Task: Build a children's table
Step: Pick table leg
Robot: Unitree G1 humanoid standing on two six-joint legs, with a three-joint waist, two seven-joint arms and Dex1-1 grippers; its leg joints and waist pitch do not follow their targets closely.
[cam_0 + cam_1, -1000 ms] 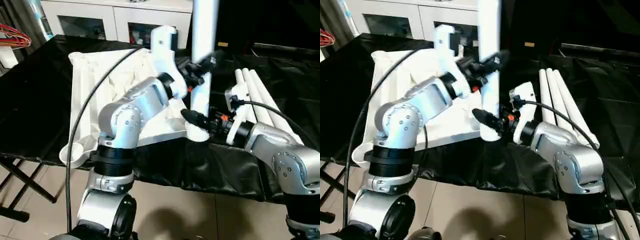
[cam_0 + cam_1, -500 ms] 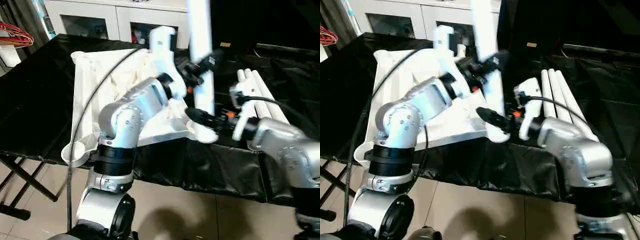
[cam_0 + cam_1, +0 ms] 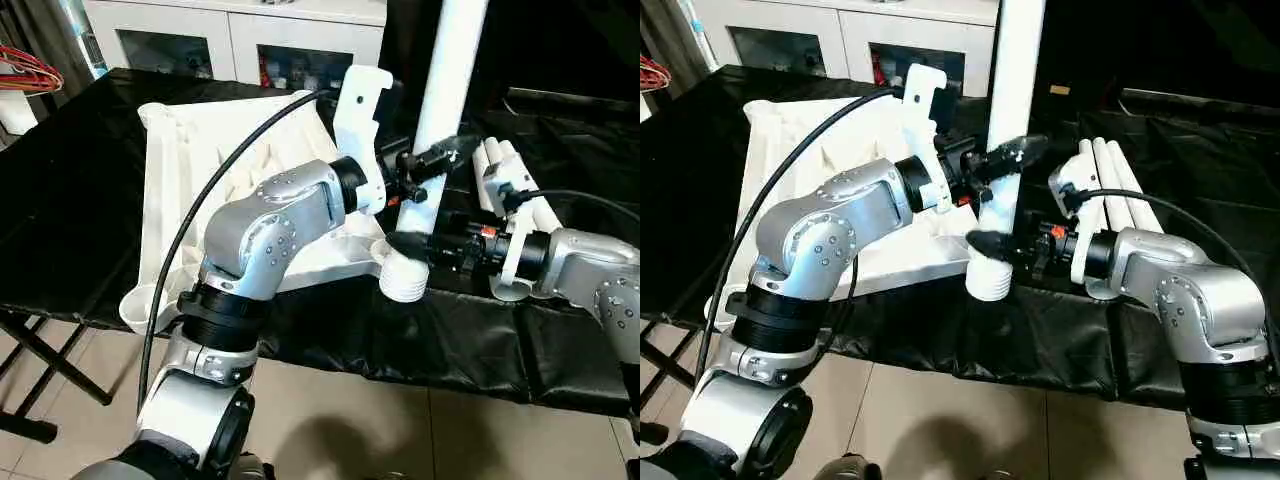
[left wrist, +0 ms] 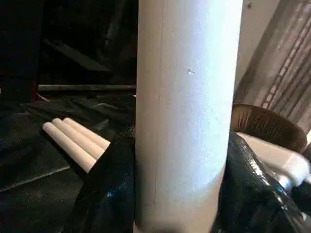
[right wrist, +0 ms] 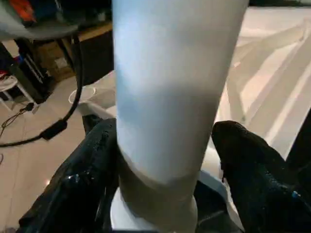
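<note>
The white table top (image 3: 200, 160) lies underside up on the black-covered table. One white leg (image 3: 450, 60) stands nearly upright at the top's near right corner, its upper end leaning a little to the right. Its ribbed lower end (image 3: 403, 280) sits at that corner; I cannot tell how deep it is in the socket. My left gripper (image 3: 430, 165) is shut on the leg partway up, with black fingers (image 4: 112, 194) on either side. Lower down, just above the ribbed end, my right gripper (image 3: 410, 243) is shut on the same leg (image 5: 175, 73).
Three more white legs (image 3: 1110, 165) lie side by side on the black cloth, right of the top and behind my right forearm. The top's near left corner socket (image 3: 145, 300) hangs over the table's front edge. A white cabinet (image 3: 230, 40) stands behind.
The leg has swung from leaning left at its upper end to leaning slightly right. Both grippers have kept their hold, and the left wrist has shifted right with it.
</note>
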